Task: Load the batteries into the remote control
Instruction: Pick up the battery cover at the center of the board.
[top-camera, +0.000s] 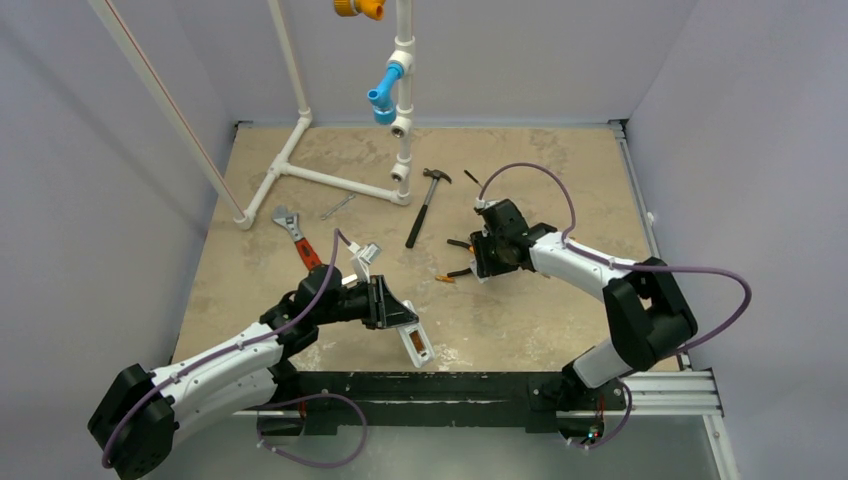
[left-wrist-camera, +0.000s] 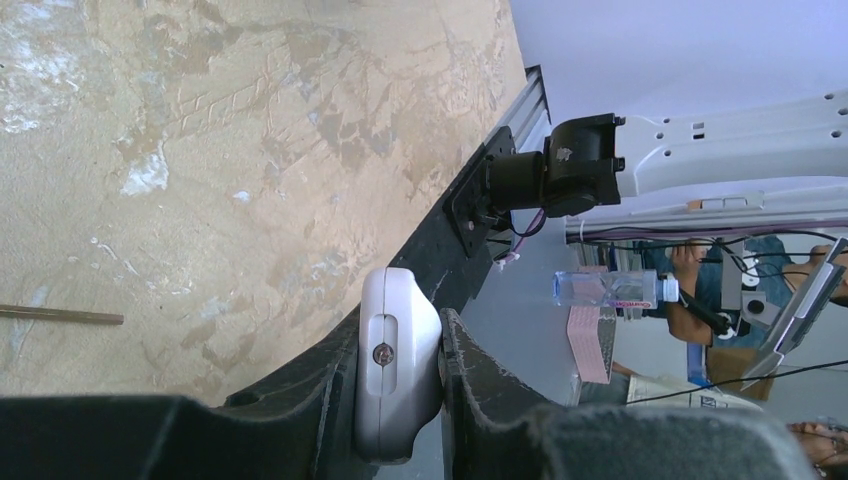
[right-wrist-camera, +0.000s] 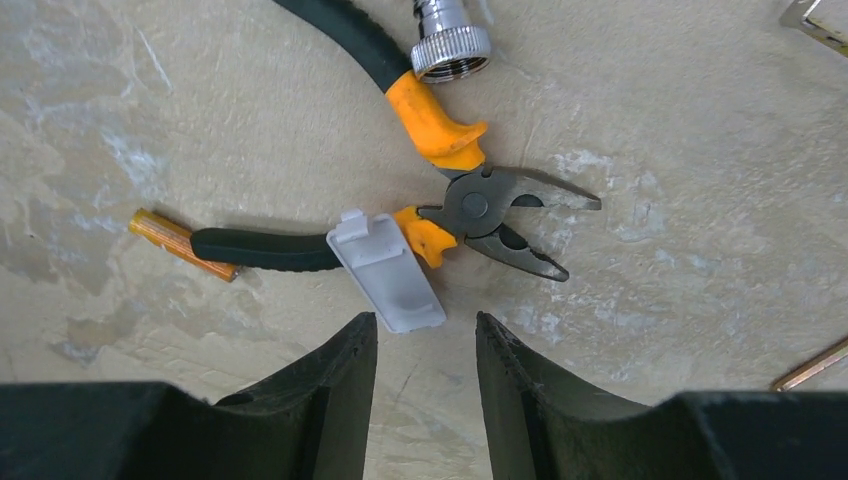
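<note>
The remote control (left-wrist-camera: 395, 375) is being clamped by the left end effector (left-wrist-camera: 398, 335); the right end effector (right-wrist-camera: 425, 330), apart, risks pliers (right-wrist-camera: 480, 205) being dragged with the 12 o'clock lid (right-wrist-camera: 385, 270).

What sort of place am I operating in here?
Most likely a robotics lab test cell rather than a workshop: the table is boxed in by plain pale panels, an aluminium rail runs along its near edge, and a hammer, pliers and white pipe frame sit like props.
</note>
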